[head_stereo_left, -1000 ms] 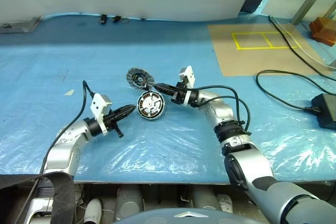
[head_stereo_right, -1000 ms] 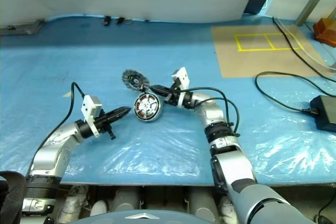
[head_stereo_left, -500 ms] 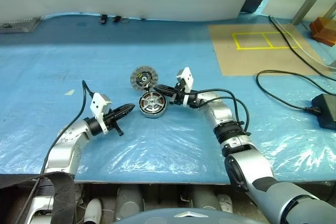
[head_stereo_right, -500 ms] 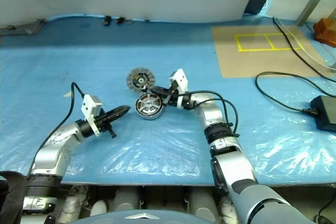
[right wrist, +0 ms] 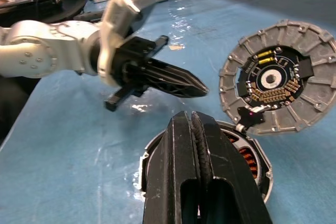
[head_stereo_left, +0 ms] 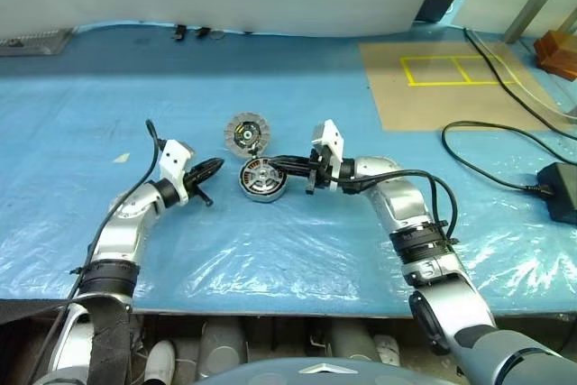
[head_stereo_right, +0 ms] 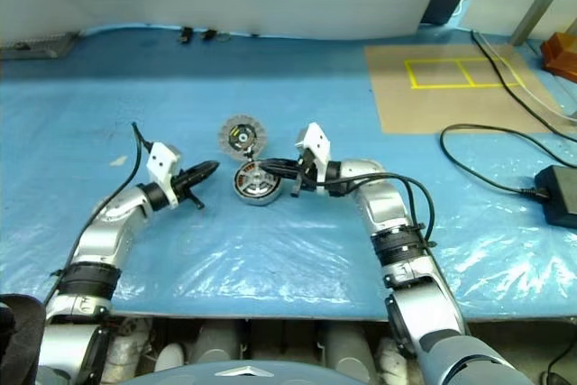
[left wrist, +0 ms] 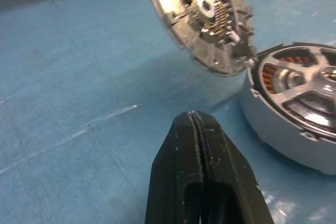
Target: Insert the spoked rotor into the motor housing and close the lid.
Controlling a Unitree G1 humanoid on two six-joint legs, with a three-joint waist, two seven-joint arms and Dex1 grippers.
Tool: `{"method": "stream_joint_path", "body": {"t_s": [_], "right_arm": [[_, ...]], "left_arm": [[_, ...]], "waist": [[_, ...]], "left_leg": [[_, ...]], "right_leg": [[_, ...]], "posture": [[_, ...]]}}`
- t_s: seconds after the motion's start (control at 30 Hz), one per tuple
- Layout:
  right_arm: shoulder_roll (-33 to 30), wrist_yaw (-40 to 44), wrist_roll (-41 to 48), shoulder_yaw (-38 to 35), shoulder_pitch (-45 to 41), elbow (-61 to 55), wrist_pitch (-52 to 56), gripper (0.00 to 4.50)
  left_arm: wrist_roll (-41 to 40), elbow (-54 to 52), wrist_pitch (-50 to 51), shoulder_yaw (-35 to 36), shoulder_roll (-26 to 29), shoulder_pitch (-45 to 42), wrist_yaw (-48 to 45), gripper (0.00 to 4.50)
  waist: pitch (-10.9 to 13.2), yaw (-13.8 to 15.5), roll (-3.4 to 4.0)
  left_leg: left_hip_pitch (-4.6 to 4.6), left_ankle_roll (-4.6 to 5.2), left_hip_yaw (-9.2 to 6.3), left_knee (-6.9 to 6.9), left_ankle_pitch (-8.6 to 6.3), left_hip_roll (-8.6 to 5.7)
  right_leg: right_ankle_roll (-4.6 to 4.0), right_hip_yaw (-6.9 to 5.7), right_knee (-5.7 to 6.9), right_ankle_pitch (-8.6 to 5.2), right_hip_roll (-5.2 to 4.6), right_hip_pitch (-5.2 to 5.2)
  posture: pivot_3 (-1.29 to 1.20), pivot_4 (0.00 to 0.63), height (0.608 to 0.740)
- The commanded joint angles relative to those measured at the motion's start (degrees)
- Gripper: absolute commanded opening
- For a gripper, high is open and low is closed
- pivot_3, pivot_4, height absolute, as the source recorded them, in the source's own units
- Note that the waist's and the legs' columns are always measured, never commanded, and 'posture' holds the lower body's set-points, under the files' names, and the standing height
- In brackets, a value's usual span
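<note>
our right gripper [head_stereo_left: 273,164], clenched on nothing, has drawn back to the motor housing [head_stereo_left: 262,178] rim; the left gripper [head_stereo_left: 216,167], also pinched shut and empty, has moved a little away from it. the spoked rotor [left wrist: 310,85] already sits inside, and the lid [head_stereo_left: 247,132] has swung upright, so closing it looks next.

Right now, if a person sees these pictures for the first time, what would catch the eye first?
The motor housing in the middle of the blue table, its lid standing open behind it. The shut left hand and shut right hand point at it from either side.
</note>
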Motion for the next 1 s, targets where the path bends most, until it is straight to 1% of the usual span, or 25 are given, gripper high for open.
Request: {"method": "stream_joint_path", "body": {"t_s": [0.03, 0.27, 0.47, 0.57, 0.67, 0.83, 1.0], "right_arm": [[-2.04, -0.01, 1.48, 1.07, 1.83, -7.76, 2.74, 0.00], [-4.57, -1.79, 3.17, 0.84, 4.39, -14.80, 7.43, 0.00], [-5.75, -3.61, 4.31, 0.63, 6.34, -17.35, 9.52, 0.00], [-6.29, -4.07, 4.48, 0.75, 7.19, -17.68, 9.54, 0.00], [-6.43, -4.65, 4.64, 0.56, 7.46, -17.63, 9.43, 0.00], [-6.66, -5.38, 5.56, 0.10, 6.95, -17.53, 9.68, 0.00], [-7.38, -5.66, 6.50, -0.27, 6.80, -17.65, 10.02, 0.00]], "left_arm": [[1.79, 7.63, -4.77, -0.65, -0.93, -5.56, 0.09, 0.04], [1.91, 25.79, -11.72, -0.04, -4.61, -17.83, -3.93, 0.04], [-1.23, 34.72, -15.62, 4.10, -5.90, -24.53, -9.52, 0.04], [-3.52, 36.48, -15.40, 6.56, -5.83, -26.56, -14.07, 0.04], [-4.24, 37.13, -13.21, 7.26, -5.19, -27.49, -19.04, 0.04], [-2.83, 36.69, -10.47, 5.56, -4.29, -28.67, -24.48, 0.04], [-1.64, 34.71, -9.43, 3.63, -4.52, -29.59, -28.14, 0.04]], "waist": [[0.00, 0.09, 0.00], [0.00, 0.31, -0.02], [0.00, 0.97, -0.03], [0.00, 1.45, -0.03], [0.00, 1.84, -0.03], [0.01, 2.43, -0.03], [0.00, 2.94, -0.03]], "left_leg": [[0.00, -0.02, 0.00, 0.00, 0.01, -0.02], [-0.09, -0.12, -0.04, -0.03, 0.07, -0.05], [-0.38, -0.13, -0.08, -0.03, 0.07, -0.08], [-0.39, -0.13, -0.08, -0.10, 0.07, -0.07], [-0.40, -0.13, -0.08, -0.08, 0.07, -0.06], [-0.39, -0.14, -0.08, -0.09, 0.07, -0.04], [-0.37, -0.14, -0.09, -0.08, 0.08, -0.04]], "right_leg": [[0.00, 0.00, 0.00, 0.00, 0.00, 0.00], [0.05, 0.00, -0.11, 0.03, 0.00, 0.00], [0.27, -0.04, -0.20, 0.16, 0.00, 0.00], [0.28, -0.05, -0.26, 0.17, 0.00, 0.00], [0.29, -0.08, -0.28, 0.18, -0.01, 0.00], [0.25, -0.09, -0.27, 0.15, -0.01, 0.00], [0.26, -0.10, -0.29, 0.15, -0.02, -0.01]], "posture": [[0.00, 0.150, 0.740], [0.00, 0.150, 0.740], [0.00, 0.150, 0.740], [0.00, 0.150, 0.740], [0.00, 0.150, 0.740], [0.00, 0.150, 0.740], [0.00, 0.150, 0.740]]}}
